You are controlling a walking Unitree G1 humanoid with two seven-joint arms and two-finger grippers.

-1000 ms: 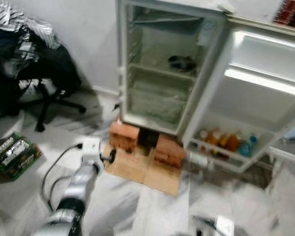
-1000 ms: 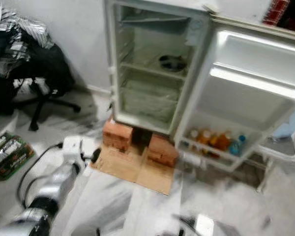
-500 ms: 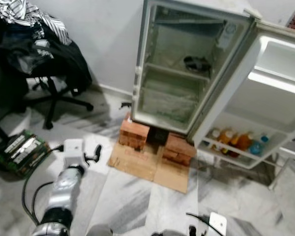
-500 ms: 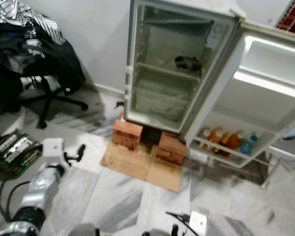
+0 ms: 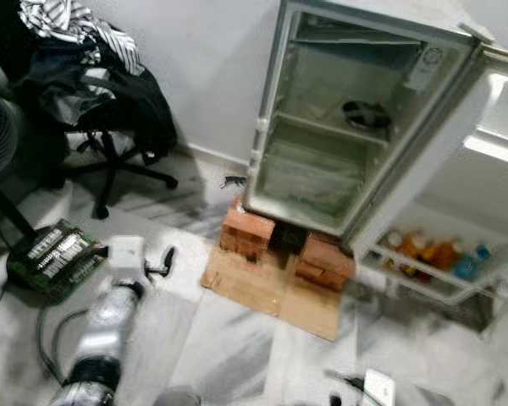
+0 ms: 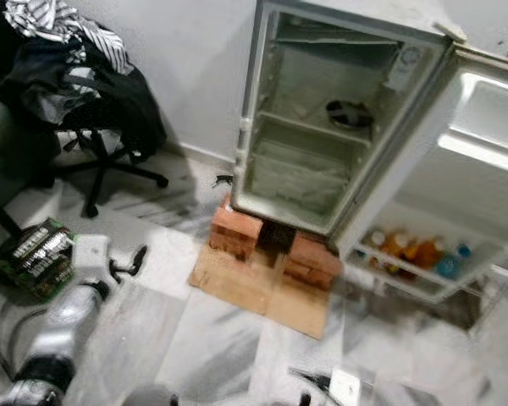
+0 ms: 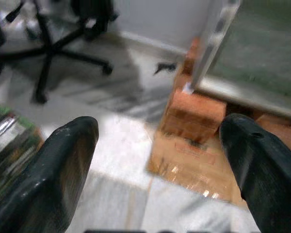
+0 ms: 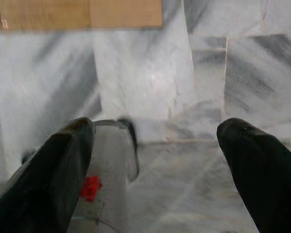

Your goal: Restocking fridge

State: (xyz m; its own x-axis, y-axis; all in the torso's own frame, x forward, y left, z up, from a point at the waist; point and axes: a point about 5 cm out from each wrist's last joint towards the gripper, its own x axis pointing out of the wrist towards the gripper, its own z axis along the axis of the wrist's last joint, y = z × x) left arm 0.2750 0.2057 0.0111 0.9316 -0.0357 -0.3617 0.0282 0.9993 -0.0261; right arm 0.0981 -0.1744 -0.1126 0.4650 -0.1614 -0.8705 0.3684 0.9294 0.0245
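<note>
- Far across the grey-veined marble floor, the small white fridge stands on red bricks, its door swung wide open.
- Orange and blue bottles fill the low door rack; a dark bowl-like item sits on one shelf, the other shelves bare.
- Left gripper hangs over the floor at near left, jaws spread and empty; right gripper likewise.
- Restocking looks barely begun; a green printed box lies at left, seemingly next.

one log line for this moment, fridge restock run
fridge door open | bottles on door shelf | left gripper open, empty, over floor | right gripper open, empty
</note>
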